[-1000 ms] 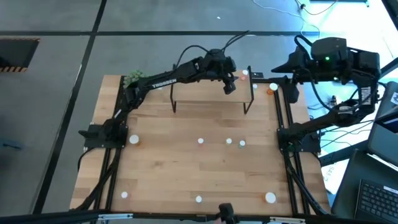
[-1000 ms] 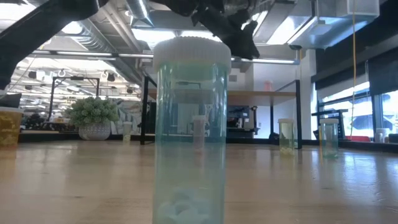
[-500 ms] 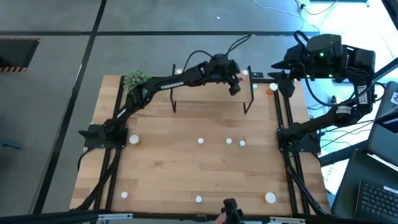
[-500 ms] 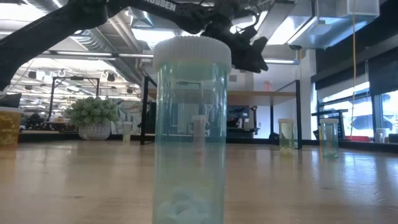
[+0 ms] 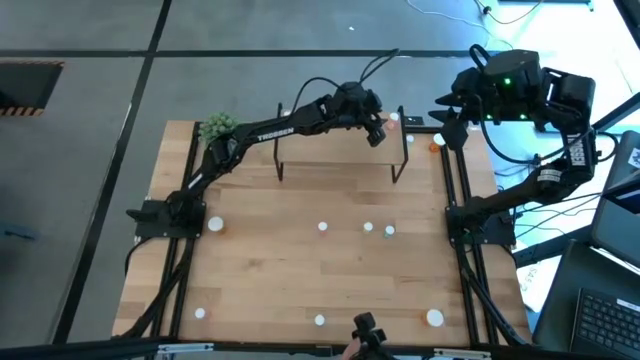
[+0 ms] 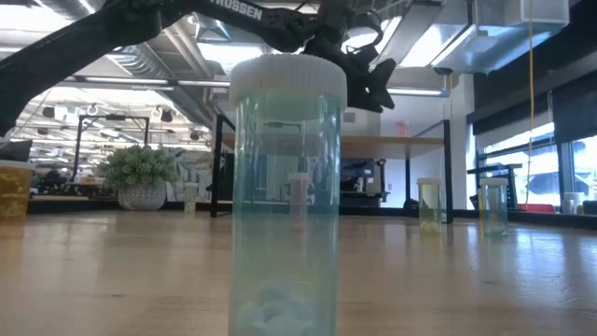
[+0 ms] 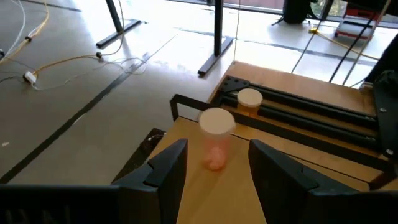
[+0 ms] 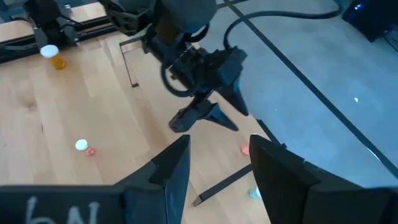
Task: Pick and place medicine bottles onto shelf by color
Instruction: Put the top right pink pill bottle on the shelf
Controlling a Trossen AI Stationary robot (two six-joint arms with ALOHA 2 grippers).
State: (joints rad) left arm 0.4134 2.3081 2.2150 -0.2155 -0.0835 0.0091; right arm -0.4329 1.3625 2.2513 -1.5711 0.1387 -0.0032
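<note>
**Left gripper poised over pink bottle at far right of shelf**

Left gripper (image 5: 377, 133): jaws parted, nothing between them, hovering above the far right end of the shelf (image 5: 340, 158). Pink bottle (image 7: 215, 138) stands upright just ahead of the fingertips, long axis vertical, orange bottle (image 7: 249, 102) just beyond it. Left arm clearly nearer. Right gripper (image 5: 447, 128) waits raised off the worktop's (image 5: 300, 260) far right corner, jaws apart, empty. Versus half a second ago: the left gripper has shifted slightly farther back; right arm has swung a little left.
</note>
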